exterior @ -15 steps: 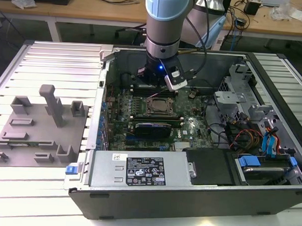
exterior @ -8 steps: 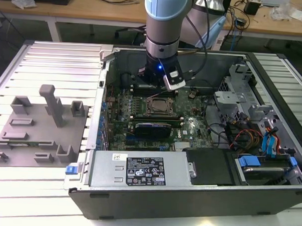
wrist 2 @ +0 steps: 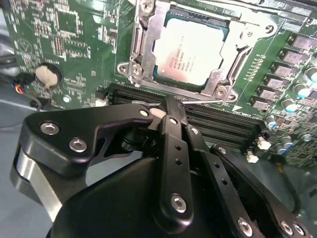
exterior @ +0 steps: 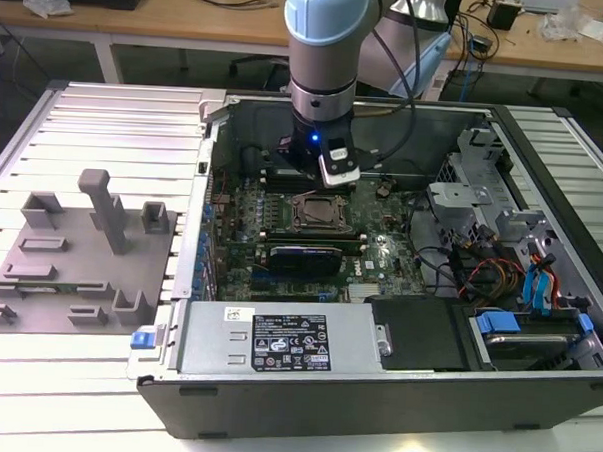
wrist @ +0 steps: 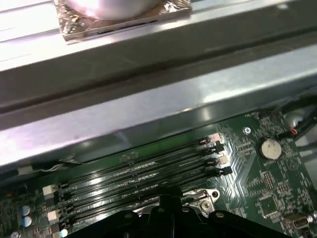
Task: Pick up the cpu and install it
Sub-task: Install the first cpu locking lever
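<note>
The cpu [wrist 2: 190, 49], a pale silvery square chip, lies flat inside the metal-framed socket [wrist 2: 148, 44] on the green motherboard. My gripper [wrist 2: 171, 106] hangs just above the memory slots [wrist 2: 218, 124] beside the socket, apart from the cpu. Its black fingers [wrist 2: 174, 148] are pressed together with nothing between them. In the exterior view the gripper [exterior: 323, 182] sits low inside the open computer case, at the far edge of the socket [exterior: 320, 213]. The first wrist view looks over the gripper's black body [wrist: 163, 218] at the memory slots [wrist: 148, 173].
A grey tray [exterior: 39, 275] with grey fixture blocks lies at the exterior view's left. The case wall [exterior: 209, 172], the power supply [exterior: 276, 345], the drive cage [exterior: 473, 183] and loose cables [exterior: 480, 274] surround the board. A coin battery [wrist: 271, 148] sits near the slots.
</note>
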{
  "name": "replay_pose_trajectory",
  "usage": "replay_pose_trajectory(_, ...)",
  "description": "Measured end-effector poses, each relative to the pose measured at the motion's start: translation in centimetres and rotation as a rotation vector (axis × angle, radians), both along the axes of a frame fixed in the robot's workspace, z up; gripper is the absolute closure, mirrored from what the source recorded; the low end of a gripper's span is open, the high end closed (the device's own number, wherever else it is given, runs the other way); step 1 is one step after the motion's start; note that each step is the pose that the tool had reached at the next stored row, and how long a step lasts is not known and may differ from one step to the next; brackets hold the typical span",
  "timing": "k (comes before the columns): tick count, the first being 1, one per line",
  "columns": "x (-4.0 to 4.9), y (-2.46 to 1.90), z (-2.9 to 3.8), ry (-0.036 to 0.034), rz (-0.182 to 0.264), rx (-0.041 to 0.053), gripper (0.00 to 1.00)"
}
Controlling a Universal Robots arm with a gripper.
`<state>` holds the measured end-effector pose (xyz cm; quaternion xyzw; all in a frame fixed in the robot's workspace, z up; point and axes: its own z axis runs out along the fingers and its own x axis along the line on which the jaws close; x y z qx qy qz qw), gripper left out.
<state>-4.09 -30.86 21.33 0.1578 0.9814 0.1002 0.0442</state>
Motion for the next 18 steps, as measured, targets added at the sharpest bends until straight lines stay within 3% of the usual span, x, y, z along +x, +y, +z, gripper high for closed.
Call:
replay_pose_trajectory(8, 0.0, 0.46, -0.13, -0.0022, -0.024, -0.0007, 0.89)
replay_pose_trajectory(9, -0.02, 0.46, -0.18, -0.0075, -0.024, -0.001, 0.89)
replay_pose_trajectory(10, -0.08, 0.46, -0.31, -0.0233, -0.024, -0.0006, 0.89)
replay_pose_trajectory(11, -0.8, 0.46, -0.6, -0.0557, -0.024, -0.0004, 0.89)
replay_pose_trajectory(12, -1.28, 0.72, -0.82, -0.0804, -0.023, -0.0006, 0.89)
replay_pose_trajectory(13, -1.34, 0.92, -0.94, -0.0816, -0.023, -0.0004, 0.89)
replay_pose_trajectory(18, -1.35, 0.84, -1.07, -0.0816, -0.023, -0.0004, 0.89)
